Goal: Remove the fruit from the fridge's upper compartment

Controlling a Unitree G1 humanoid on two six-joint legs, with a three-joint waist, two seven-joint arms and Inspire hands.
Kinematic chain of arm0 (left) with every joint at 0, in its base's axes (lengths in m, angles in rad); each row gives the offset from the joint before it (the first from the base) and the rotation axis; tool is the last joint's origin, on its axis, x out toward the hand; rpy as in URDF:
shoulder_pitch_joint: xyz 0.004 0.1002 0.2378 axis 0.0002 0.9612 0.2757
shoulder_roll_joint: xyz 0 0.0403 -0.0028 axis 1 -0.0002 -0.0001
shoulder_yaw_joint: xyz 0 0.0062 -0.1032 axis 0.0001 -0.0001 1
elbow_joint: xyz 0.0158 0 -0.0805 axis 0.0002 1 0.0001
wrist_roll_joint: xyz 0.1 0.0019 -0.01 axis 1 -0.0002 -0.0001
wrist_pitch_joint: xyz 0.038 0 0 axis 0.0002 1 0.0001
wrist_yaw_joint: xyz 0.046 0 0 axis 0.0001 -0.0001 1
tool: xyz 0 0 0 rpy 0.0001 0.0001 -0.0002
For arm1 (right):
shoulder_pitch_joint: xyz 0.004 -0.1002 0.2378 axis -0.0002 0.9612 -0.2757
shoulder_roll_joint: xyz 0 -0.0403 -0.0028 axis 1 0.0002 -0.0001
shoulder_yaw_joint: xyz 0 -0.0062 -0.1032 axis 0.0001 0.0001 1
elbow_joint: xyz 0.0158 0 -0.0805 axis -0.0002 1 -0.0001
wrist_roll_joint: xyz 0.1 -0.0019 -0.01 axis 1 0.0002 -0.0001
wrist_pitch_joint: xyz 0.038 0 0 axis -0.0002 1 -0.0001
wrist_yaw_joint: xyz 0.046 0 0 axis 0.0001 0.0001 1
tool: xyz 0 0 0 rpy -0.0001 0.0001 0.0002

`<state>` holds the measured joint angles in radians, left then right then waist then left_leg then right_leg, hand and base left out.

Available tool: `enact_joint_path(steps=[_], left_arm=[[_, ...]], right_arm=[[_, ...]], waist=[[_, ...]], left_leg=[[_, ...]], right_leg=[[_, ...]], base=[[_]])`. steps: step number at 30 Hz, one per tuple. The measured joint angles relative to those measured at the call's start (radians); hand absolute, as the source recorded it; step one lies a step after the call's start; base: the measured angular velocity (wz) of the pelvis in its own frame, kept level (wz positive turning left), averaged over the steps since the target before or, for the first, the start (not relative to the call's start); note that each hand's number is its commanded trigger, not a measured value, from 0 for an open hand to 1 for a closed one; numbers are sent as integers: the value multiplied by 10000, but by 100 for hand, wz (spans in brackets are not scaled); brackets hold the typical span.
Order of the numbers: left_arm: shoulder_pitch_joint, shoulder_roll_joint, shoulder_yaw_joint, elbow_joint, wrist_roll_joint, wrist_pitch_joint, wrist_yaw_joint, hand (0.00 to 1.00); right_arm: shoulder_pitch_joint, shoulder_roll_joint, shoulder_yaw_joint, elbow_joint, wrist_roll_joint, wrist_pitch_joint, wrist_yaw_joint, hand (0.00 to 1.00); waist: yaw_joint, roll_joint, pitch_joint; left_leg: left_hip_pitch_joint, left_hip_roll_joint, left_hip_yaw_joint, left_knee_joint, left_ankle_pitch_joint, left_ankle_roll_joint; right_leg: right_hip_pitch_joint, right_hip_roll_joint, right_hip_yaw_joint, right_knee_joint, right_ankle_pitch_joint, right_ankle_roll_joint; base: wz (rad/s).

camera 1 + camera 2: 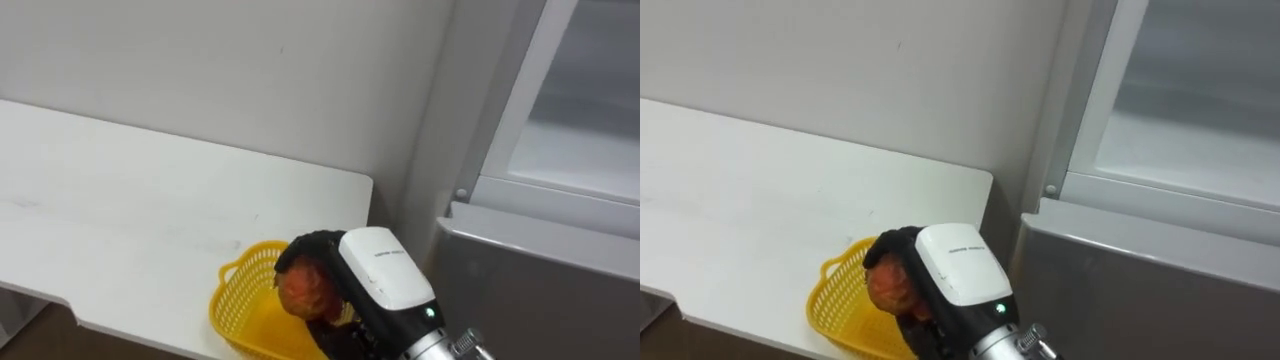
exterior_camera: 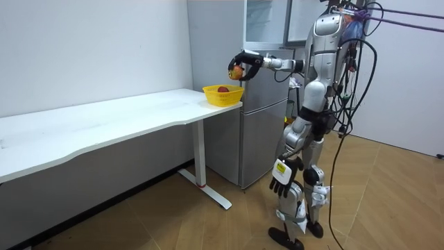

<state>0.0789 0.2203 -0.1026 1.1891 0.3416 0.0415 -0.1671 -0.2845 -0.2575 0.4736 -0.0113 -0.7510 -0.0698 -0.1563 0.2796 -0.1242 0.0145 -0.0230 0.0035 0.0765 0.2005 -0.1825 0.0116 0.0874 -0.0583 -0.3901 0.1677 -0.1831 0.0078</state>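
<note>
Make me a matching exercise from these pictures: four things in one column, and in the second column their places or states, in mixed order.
1. right hand
2. left hand
3. yellow basket
4. upper fridge

a. door open, inside showing
b. on the white table's end
c. low beside the leg
d. holding a reddish fruit

Pairs: 1-d; 2-c; 3-b; 4-a

Right hand (image 1: 380, 270) raised, fingers curled; left hand (image 2: 280, 182) hanging.
</note>
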Motion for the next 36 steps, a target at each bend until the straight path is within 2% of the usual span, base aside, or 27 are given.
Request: enact_joint_path(steps=[7,12,20,21,22,23,24,25,36], left_arm=[[-31,8,-21,0,-32,8,109,0],[-102,17,-224,-1,-53,9,107,0],[-145,42,-237,-3,-51,9,96,0],[-159,53,-238,-3,-51,9,88,0],[-169,66,-240,-3,-51,9,84,0],[-174,76,-240,-3,-51,9,82,0],[-177,98,-238,-4,-44,9,84,0],[-177,119,-238,-4,-43,12,88,0],[-250,140,-386,-8,-48,18,111,0]], right_arm=[[-162,0,202,408,0,158,77,100],[-167,-7,411,432,76,289,78,100],[-277,1,595,750,138,277,168,100],[-420,0,613,943,156,290,169,74],[-541,0,617,1027,176,318,168,57],[-584,0,628,1048,175,349,169,27],[-636,3,652,1085,170,391,170,4],[-639,3,656,1086,170,393,170,0],[-778,8,908,1089,172,410,170,0]], waist=[[10,-160,75],[34,-167,75],[85,-154,84],[85,-143,92],[86,-130,100],[86,-127,103],[89,-127,103],[93,-128,102],[90,-124,100]], left_leg=[[-22,-2,27,0,1,3],[-25,-1,30,1,1,4],[-5,0,29,34,2,7],[-13,4,30,40,2,8],[-20,5,30,38,1,10],[-21,5,29,39,1,10],[-20,6,28,39,1,10],[-20,6,28,39,1,12],[-21,2,33,56,12,29]], right_leg=[[7,-8,-15,5,0,0],[7,-19,-50,6,0,0],[14,-33,-3,8,0,1],[14,-37,-1,8,0,1],[14,-37,-2,9,0,1],[14,-37,-1,8,0,1],[14,-37,7,9,0,1],[14,-40,10,10,0,1],[25,-63,-3,19,0,2]], base=[[0],[0],[0],[0],[0],[0],[0],[0],[0]])
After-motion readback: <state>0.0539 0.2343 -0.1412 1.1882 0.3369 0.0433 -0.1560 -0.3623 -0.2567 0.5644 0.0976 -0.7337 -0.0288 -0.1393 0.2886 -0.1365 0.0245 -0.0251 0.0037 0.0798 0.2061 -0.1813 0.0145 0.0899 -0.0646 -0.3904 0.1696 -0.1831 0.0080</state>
